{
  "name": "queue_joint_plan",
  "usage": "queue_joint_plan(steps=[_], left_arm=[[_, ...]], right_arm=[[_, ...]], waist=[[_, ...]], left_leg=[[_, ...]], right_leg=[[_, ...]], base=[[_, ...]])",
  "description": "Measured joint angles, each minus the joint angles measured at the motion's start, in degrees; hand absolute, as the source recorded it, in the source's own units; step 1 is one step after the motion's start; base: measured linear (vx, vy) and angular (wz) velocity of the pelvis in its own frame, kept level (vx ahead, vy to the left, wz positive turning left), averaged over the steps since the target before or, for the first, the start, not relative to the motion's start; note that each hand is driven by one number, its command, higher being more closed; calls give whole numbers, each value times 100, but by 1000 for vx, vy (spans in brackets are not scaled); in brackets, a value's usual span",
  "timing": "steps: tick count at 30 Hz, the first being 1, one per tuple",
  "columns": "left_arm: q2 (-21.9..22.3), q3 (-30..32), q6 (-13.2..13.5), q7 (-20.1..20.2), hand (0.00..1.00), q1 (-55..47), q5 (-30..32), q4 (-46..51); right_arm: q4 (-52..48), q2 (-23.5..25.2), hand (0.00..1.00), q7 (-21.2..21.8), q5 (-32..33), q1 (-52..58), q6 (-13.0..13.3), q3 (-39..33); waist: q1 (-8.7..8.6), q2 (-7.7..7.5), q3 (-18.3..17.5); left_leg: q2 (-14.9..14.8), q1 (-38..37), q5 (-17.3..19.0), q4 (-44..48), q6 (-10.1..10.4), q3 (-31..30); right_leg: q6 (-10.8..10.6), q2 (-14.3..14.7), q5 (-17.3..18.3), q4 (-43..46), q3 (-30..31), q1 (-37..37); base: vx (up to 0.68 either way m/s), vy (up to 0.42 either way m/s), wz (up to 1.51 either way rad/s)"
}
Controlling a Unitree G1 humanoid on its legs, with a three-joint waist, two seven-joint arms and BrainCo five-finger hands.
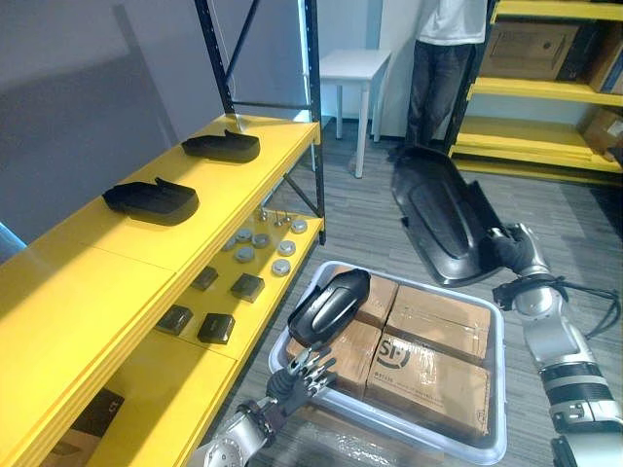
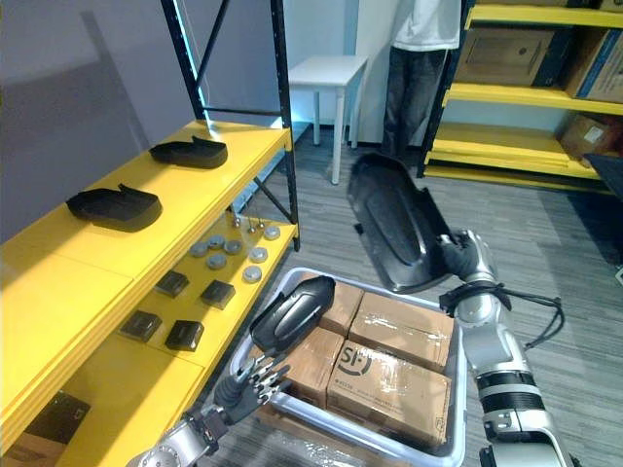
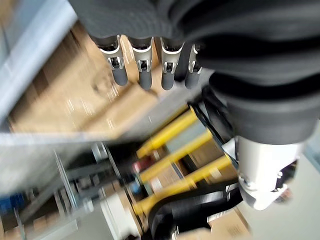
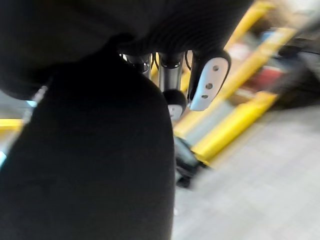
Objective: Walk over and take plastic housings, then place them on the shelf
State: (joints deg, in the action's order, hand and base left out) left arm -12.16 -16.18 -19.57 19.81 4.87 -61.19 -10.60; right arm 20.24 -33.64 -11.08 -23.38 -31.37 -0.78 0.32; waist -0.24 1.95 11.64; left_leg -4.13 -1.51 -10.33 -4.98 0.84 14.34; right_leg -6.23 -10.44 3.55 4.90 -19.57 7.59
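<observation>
- Holding a large black housing (image 1: 443,214) up over the floor, the right hand (image 1: 508,250) has its fingers curled on the part's lower edge; the housing is tilted and well apart from the yellow shelf (image 1: 97,282)
- Left hand (image 1: 307,368) sits low over the grey bin (image 1: 499,379), fingers straight and spread, pinching nothing; its fingertips are just beside the lower end of a smaller housing (image 1: 329,306), which lies slanted on the wrapped cardboard boxes (image 1: 438,375). I cannot tell whether they touch it
- Two parts lie on the shelf's top board: a near shelf housing (image 1: 152,199) and a far shelf housing (image 1: 224,146), with bare board around both
- Likely slip: the large housing is gripped at one end only, so its long free end could swing or twist out of the fingers during a quick reach
- Likely knock: the shelf's dark upright post (image 1: 311,117) stands at the far end of the top board, so a flat sweep too far forward could clip it
- Likely spill: coming in too low would bring the part over the small metal pieces (image 1: 248,255) on the lower board and scatter them
- Likely slide: the smaller housing rests on slick wrap, so a nudge from spread fingers could push it away instead of lifting it
- Person (image 1: 443,58) stands at the back, well apart from the reach
</observation>
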Motion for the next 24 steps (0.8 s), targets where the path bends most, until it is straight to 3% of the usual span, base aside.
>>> queue_joint_plan(steps=[5,10,12,18,24], left_arm=[[202,-553,-71,-386,0,434,-386,118],[197,-571,176,-767,0,651,-373,122],[172,-625,363,-974,0,833,-369,126],[118,-982,548,-1494,0,1082,-256,176],[200,-1130,945,-2368,0,1081,223,119]], right_arm=[[-319,128,100,-330,-571,249,857,351],[-369,255,100,-323,-644,363,1097,526],[-376,272,100,-188,-643,428,1169,649],[-384,475,100,130,-634,429,1394,1163],[-394,807,100,367,-390,523,1566,1767]], waist=[[-49,-1,-110],[-137,-3,-186],[-143,-2,-228],[-152,-3,-254],[-74,-10,-270]], left_leg=[[2,4,-29,-20,-14,-8],[-9,11,-39,-22,-10,-12],[-15,16,-45,-22,-8,-16],[-20,27,-56,-21,-1,-36],[-15,50,-89,-3,0,-141]], right_leg=[[6,8,-30,-21,-1,6],[13,25,-37,-29,0,3],[17,34,-40,-35,-2,2],[24,50,-44,-42,-17,5],[24,54,-43,-49,-128,53]], base=[[0,0,0],[0,0,0],[0,0,0],[0,0,0],[-7,-17,8]])
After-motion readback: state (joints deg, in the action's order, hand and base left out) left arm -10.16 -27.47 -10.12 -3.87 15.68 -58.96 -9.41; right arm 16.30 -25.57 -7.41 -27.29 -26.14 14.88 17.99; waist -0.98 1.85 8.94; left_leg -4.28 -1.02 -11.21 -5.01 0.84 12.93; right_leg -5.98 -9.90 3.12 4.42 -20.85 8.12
